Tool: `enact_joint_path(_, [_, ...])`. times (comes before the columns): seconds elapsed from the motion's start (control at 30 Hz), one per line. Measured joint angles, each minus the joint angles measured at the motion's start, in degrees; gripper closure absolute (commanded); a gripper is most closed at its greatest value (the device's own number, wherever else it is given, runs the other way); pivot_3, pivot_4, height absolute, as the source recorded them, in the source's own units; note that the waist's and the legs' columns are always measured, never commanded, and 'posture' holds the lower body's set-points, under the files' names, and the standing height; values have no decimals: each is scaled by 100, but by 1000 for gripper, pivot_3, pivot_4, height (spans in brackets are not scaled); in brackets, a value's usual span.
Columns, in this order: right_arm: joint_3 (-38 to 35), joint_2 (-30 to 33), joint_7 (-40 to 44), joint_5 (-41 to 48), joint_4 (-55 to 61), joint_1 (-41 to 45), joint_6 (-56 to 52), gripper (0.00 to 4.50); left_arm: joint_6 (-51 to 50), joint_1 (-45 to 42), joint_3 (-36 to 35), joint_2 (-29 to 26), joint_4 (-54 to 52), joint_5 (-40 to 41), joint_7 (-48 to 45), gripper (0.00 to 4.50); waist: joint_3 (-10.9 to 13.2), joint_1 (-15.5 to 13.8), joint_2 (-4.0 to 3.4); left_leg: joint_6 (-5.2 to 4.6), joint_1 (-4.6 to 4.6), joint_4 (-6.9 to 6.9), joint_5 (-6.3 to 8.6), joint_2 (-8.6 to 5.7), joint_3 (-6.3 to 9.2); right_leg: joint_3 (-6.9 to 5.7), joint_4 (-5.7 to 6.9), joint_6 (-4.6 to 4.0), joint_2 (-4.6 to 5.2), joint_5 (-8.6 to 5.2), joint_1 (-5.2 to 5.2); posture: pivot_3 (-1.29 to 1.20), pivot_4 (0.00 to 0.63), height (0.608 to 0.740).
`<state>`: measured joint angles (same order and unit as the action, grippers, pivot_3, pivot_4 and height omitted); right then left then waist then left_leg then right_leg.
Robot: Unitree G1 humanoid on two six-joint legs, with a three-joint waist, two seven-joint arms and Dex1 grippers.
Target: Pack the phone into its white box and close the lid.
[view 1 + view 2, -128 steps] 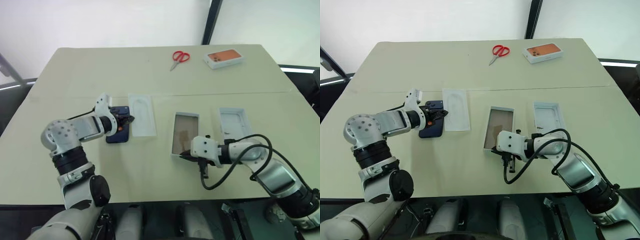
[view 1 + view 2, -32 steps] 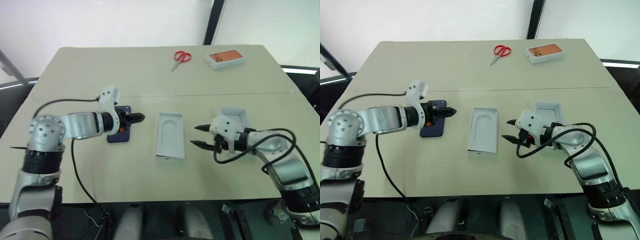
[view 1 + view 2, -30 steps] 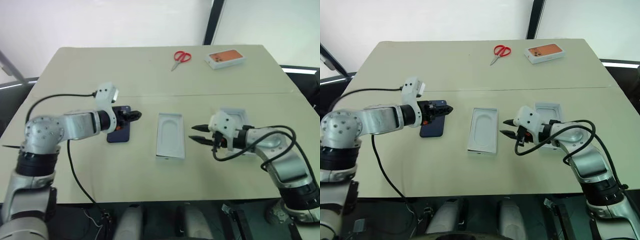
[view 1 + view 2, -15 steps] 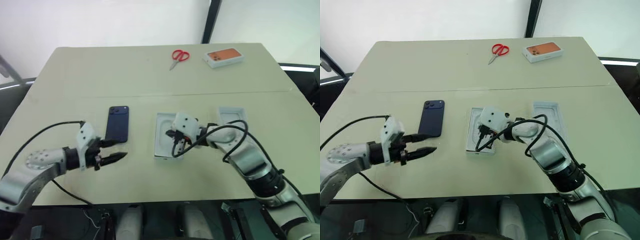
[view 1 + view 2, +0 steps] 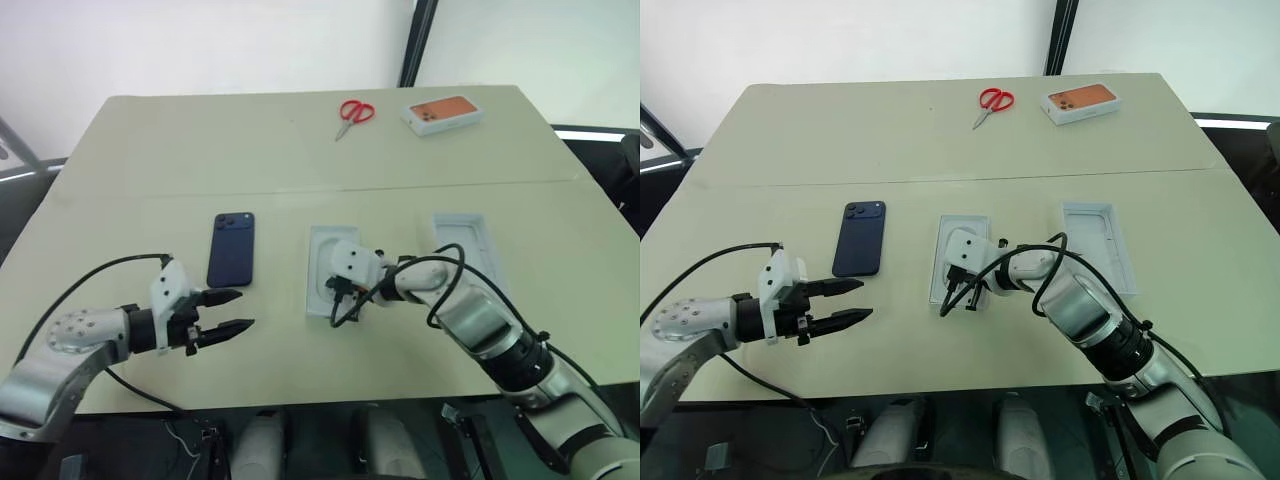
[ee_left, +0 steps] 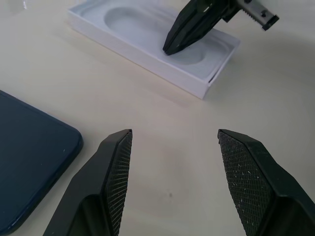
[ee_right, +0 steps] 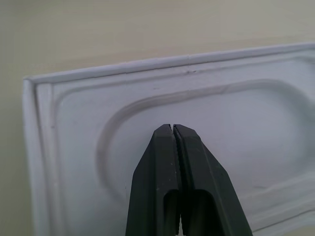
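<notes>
Pulled back to table's near-left edge: left gripper, fingers spread wide, empty | swung left over white box with insert mid-table: right gripper, pinched closed | phone flat left of box | lid right, upturned

Beige table, a seam running across its middle from left edge to right edge.

Far side, toward the right corner: red-handled scissors, and beside them a white box with an orange phone picture.

Near side of the seam, left to right: dark navy phone lying flat (camera bump toward the far edge); white box with a moulded insert showing an oval recess; lid, white inside facing up, well apart from the box.
</notes>
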<state>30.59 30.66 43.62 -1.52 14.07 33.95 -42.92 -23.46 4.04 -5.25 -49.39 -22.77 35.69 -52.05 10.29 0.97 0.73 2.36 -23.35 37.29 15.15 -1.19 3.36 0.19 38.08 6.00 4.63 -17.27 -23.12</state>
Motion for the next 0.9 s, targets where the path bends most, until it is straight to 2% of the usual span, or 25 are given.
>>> enact_joint_path(0.3, [-120, 53, -9, -227, -18, -250, 618, 4420, -192, -71, 28, 319, -161, -117, 151, 1568, 0, -18, 0, 0, 0, 1, 0, -1, 0, 0, 0, 0, 1, 0, 1, 0, 150, 740])
enact_joint_path(0.5, [-1554, 465, 23, 258, 569, -713, 1078, 4420, -621, -791, 117, 733, 24, -475, 998, 1568, -1, -31, 2, 0, 6, 5, 0, -4, 4, -4, 2, 2, 0, 1, 12, 0, 150, 740])
enact_joint_path(0.63, [-1910, 710, 0, 277, 466, -988, 1078, 4420, -913, -1067, 278, 917, 168, -684, 1300, 1568, -1, -11, 2, 0, 6, 3, 0, 0, 2, -3, 2, 2, -10, 1, 9, 0, 150, 740])
enact_joint_path(0.73, [-1943, 868, 5, 247, 335, -1169, 1065, 4500, -1062, -1275, 430, 1034, 215, -776, 1378, 2482, -1, -12, 2, 1, 6, 4, -1, 1, 1, -2, 3, 2, -8, 1, 9, 0, 150, 740])
enact_joint_path(0.87, [-1987, 869, 17, 280, 257, -1173, 890, 4500, -1355, -1401, 426, 1238, 312, -768, 1537, 4426, -1, -10, 2, 1, 6, 4, -1, 2, 2, -1, 4, 2, -9, 1, 9, 0, 150, 740])
enact_joint_path(0.9, [-1992, 858, 20, 300, 258, -1173, 859, 4500, -1398, -1421, 420, 1265, 365, -771, 1600, 4474, -1, -14, 2, 1, 6, 5, -1, 2, 2, -1, 4, 2, -9, 1, 9, 0, 150, 740])
